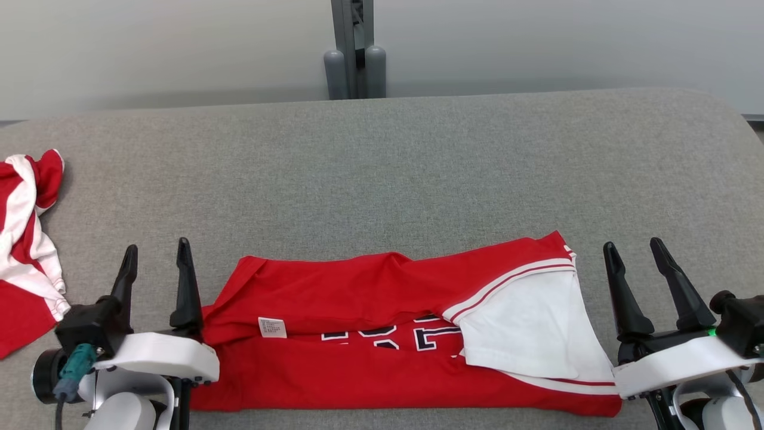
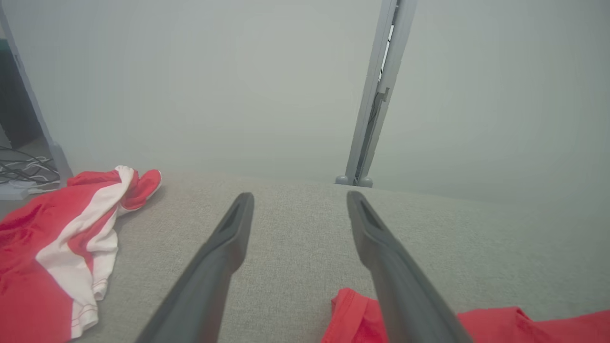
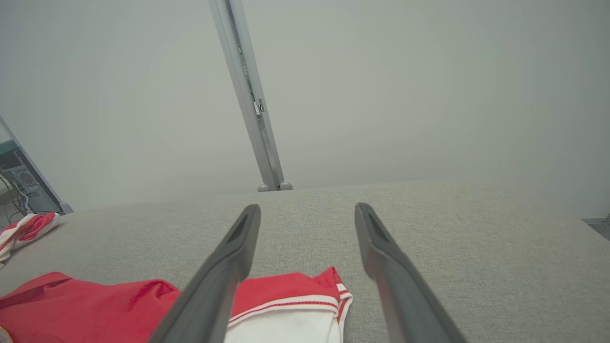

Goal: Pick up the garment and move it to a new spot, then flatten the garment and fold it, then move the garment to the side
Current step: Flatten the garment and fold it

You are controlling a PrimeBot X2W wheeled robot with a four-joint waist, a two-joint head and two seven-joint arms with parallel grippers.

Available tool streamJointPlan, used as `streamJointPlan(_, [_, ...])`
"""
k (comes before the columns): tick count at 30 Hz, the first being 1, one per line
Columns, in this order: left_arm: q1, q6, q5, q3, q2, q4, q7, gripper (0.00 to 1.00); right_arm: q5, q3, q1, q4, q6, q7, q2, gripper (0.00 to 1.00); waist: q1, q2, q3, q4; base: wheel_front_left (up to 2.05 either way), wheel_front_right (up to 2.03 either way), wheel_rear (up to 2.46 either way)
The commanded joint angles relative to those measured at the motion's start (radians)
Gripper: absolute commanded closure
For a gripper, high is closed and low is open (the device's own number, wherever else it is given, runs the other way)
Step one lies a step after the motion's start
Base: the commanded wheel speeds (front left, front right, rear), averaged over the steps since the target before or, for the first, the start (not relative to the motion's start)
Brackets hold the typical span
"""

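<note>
— Where's the garment [image 1: 358, 334]?
— Folded along the table's [image 1: 418, 167] near edge, white sleeve at its right end.
— Grippers?
— Left gripper [image 1: 156, 245] and right gripper [image 1: 631, 242] flank it, fingers spread, holding nothing.
— Room?
— Bare table beyond, far and right. A crumpled shirt [image 1: 27, 239] lies at the left edge.

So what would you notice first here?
The bright red shirt, half folded with a white sleeve over it, at the near edge of the grey table. The left gripper and right gripper stand open on either side, both empty. Another red-and-white garment lies crumpled at the far left.
</note>
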Motion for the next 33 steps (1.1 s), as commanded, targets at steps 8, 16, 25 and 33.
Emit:
streamJointPlan(8, [0.043,-0.060,0.141,0.003,-0.002,0.002,-0.006,0.00,-0.044,0.019,0.010,0.074,0.000,-0.036,-0.015,0.00,0.0000,-0.0001,-0.048,0.004,0.00,0.00,0.00])
streamJointPlan(16, [0.106,-0.123,0.185,0.036,-0.030,0.027,-0.006,0.00,-0.046,0.031,0.029,0.118,0.000,-0.040,-0.016,0.00,0.0000,-0.0001,-0.076,0.006,0.00,0.00,0.00])
streamJointPlan(25, [0.115,-0.132,0.198,0.024,-0.036,0.057,-0.006,0.00,-0.052,0.034,0.033,0.143,0.000,-0.035,-0.021,0.00,0.0000,-0.0001,-0.090,0.009,0.00,0.00,0.00])
streamJointPlan(33, [0.093,-0.125,0.211,0.011,-0.026,0.064,0.004,0.00,-0.080,0.031,0.012,0.198,0.000,-0.022,-0.033,0.00,0.0000,-0.0001,-0.077,0.022,0.00,0.00,0.00])
